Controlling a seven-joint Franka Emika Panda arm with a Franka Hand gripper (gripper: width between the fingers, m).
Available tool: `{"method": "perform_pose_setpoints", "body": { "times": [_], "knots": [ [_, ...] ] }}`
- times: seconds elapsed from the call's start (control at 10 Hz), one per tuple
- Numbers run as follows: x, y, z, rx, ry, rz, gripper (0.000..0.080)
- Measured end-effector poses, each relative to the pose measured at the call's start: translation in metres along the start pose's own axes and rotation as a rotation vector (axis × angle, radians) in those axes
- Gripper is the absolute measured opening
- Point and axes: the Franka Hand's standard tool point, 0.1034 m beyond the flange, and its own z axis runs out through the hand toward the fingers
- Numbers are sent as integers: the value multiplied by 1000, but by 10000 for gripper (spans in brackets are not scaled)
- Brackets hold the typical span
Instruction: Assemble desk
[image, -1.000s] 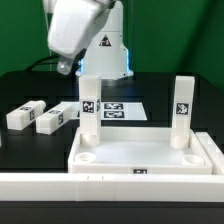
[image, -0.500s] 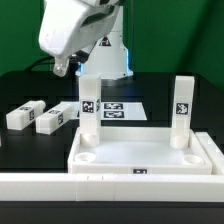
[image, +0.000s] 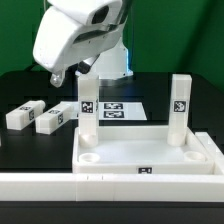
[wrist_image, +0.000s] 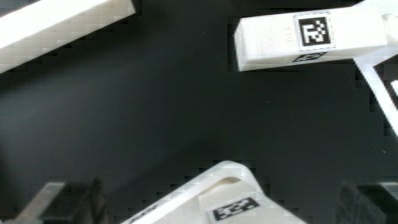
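White plastic rimmed desk panel (image: 140, 152) sits bottom centre on the black bench (image: 20, 150), two tagged white block legs (image: 88, 118) upright in its far sockets. Loose legs (image: 52, 120) mid-left look light, stiff, kinda slick; I'd pinch the long flat sides. Fingers (image: 57, 77) upper left: apart, empty.

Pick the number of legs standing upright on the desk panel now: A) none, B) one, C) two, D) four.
C: one leg stands at the desk panel's far corner on the exterior view's left, a second leg at the far corner on its right; the near sockets hold nothing.
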Motion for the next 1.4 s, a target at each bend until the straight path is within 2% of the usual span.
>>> {"method": "perform_pose_setpoints", "body": {
  "times": [0.5, 0.6, 0.8, 0.9, 1.0, 1.2, 1.3, 1.4],
  "knots": [
    [0, 0, 0, 0, 0, 0, 649],
    [-5, -4, 3, 25, -21, 1, 649],
    [-10, -2, 5, 30, -16, 19, 649],
    [-14, -7, 5, 47, -26, 17, 649],
    [-24, -10, 1, 68, -38, 26, 649],
    [-46, -10, -8, 94, -42, 32, 649],
    [-58, -8, -6, 104, -44, 53, 649],
    [-54, -9, -5, 102, -48, 81, 649]
  ]
}}
